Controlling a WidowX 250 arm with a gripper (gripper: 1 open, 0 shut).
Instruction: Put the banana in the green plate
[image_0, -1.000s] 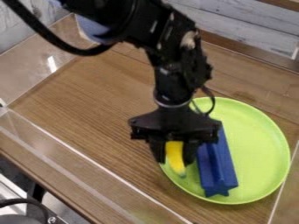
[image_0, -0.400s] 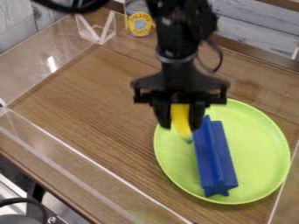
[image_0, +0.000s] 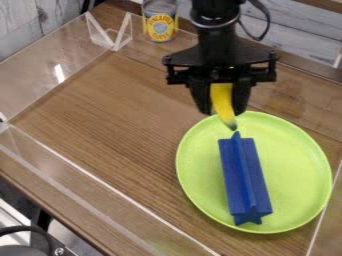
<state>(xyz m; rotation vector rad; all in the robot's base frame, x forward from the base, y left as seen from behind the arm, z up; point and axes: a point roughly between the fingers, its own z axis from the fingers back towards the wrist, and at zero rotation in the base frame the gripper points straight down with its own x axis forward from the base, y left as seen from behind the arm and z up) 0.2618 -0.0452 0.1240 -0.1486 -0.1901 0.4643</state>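
Observation:
The banana (image_0: 225, 104), small and yellow, hangs upright between the fingers of my gripper (image_0: 223, 95), which is shut on it. It hovers over the far left rim of the lime-green plate (image_0: 301, 160), lifted off the plate's surface. The black arm rises out of the top of the frame above the gripper. The banana's upper end is hidden between the fingers.
A long dark-blue ridged block (image_0: 242, 179) lies on the plate, pointing toward the front. A yellow-labelled can (image_0: 160, 25) and a clear stand (image_0: 107, 32) sit at the back. Clear walls (image_0: 80, 185) enclose the wooden table (image_0: 107, 110).
My gripper has risen and moved toward the back with the banana in it, lifting it from beside the blue block to above the plate's far edge.

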